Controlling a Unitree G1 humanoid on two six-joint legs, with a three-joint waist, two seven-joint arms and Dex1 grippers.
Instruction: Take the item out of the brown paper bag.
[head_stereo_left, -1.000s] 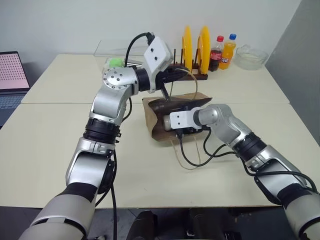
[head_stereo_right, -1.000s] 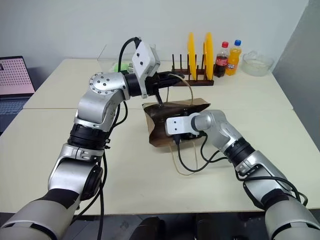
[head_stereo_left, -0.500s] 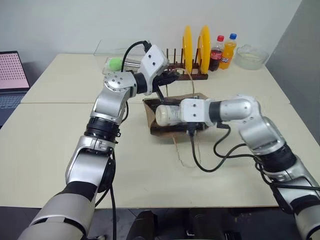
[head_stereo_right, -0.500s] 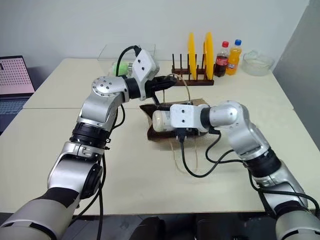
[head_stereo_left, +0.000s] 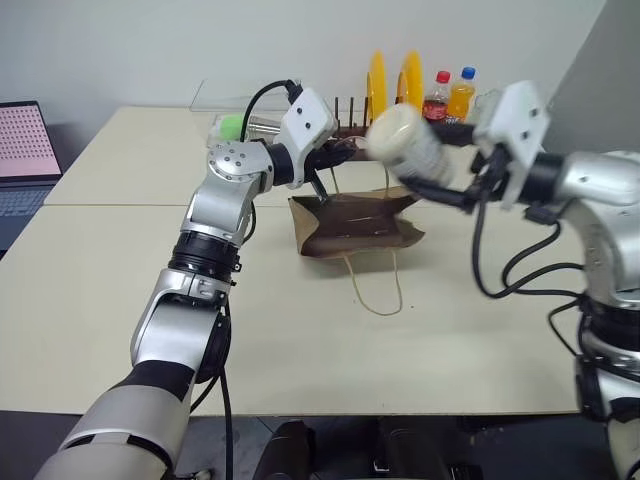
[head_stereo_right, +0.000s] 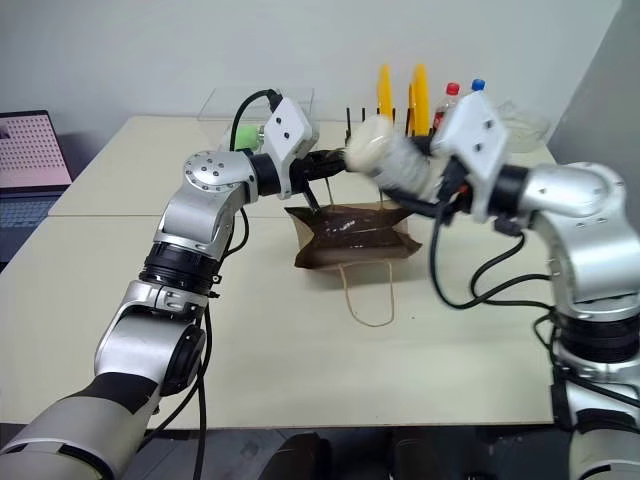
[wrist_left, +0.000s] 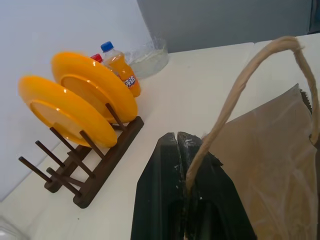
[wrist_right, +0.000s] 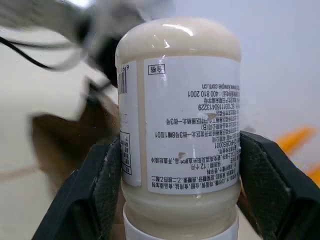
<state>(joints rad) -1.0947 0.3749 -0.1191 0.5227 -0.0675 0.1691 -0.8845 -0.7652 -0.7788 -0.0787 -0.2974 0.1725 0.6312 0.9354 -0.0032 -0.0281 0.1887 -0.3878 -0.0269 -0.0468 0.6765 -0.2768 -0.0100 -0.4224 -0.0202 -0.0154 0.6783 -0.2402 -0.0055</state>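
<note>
A: Right end effector (wrist_right: 175, 195) has come up and out to the right since a second ago, and the item (head_stereo_left: 408, 143) came with it. It was down at the mouth of the brown paper bag (head_stereo_left: 352, 222) then; now it's clear of the bag, in the air above it and a bit right.

B: Item look?

A: Creamy-white rounded cylinder, smooth and glossy, more like a small plastic bottle. White paper label with fine dark print and a barcode. Domed end points away from the right end effector.

B: Right grip?

A: Two black padded fingers (wrist_right: 107, 175) stand wide, clamped on either side of the item's lower body, over the label.

B: Bag?

A: Creased brown kraft paper, standing open on the pale tabletop (head_stereo_left: 120, 290), below and left of the right end effector. One thin twisted-paper loop handle (head_stereo_left: 377, 283) trails on the tabletop toward the robot.

B: Left side?

A: Left end effector (wrist_left: 178, 142) has barely shifted. Black fingers pressed together, pinching the bag's other twisted-paper handle (wrist_left: 240, 85) at the bag's far edge, bag just below it.

B: Background?

A: Beyond the left end effector: dark wooden peg rack (wrist_left: 95, 172) holding two orange plates (wrist_left: 95, 85), two soda bottles (head_stereo_left: 447, 103), clear glass bowl (wrist_left: 147, 55).
</note>
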